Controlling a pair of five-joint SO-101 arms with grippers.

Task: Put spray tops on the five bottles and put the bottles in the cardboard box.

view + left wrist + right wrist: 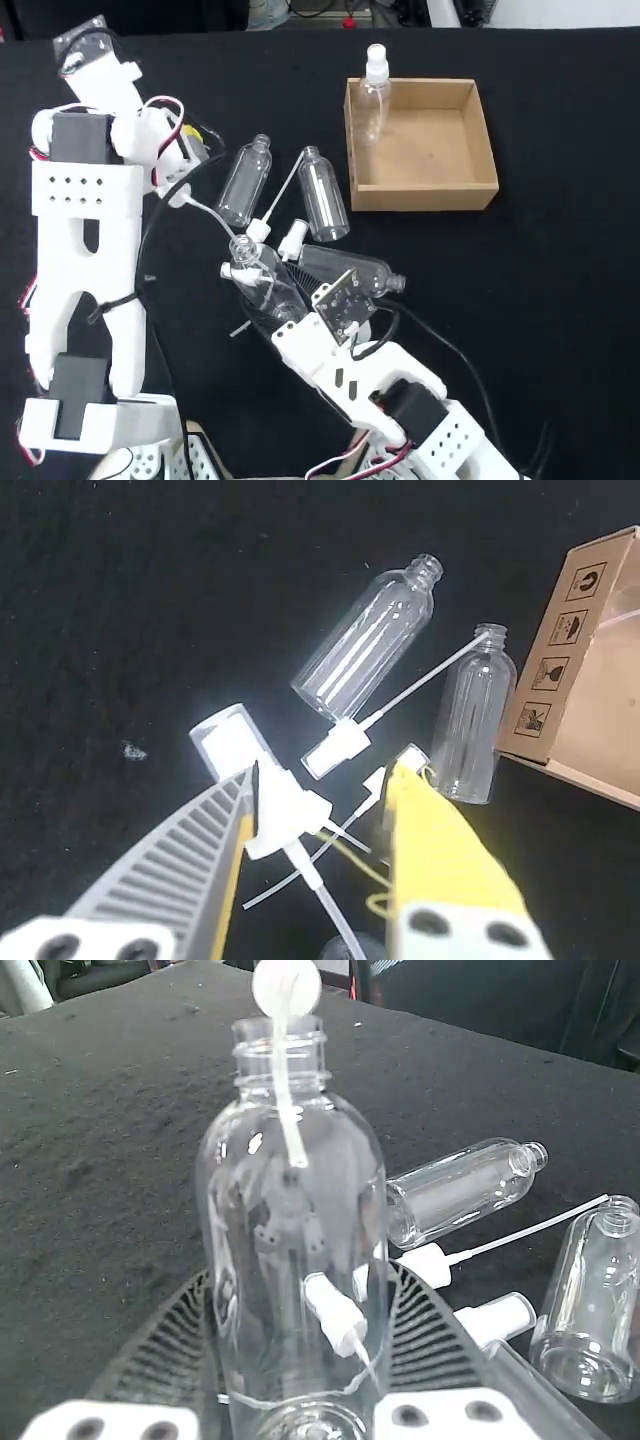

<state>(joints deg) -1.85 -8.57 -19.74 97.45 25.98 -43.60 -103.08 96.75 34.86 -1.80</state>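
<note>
Fitting a spray top to a bottle looks like the step in hand. Black table carries everything. Cardboard box sits at the far side, with one capped bottle standing in its corner, so I judge one of five done. Right gripper is clamped on an uncapped held bottle, both ribbed fingers against its sides, neck pointing away from the wrist. Three loose bottles lie between the arms and the box, with loose spray tops among them. Left gripper has a spray top between its fingers, pressed against the grey one; contact on the yellow side is not clear to see, jaws only partly closed. Its dip tube already runs down through the neck into the held bottle, while the head stands off from the mouth. To do this well: keep the right arm steady, bring the head into line with the neck axis so the thin tube does not kink, feed it until the collar meets the thread, then turn it down. Likely fault: collar arriving tilted and cross-threading.
</note>
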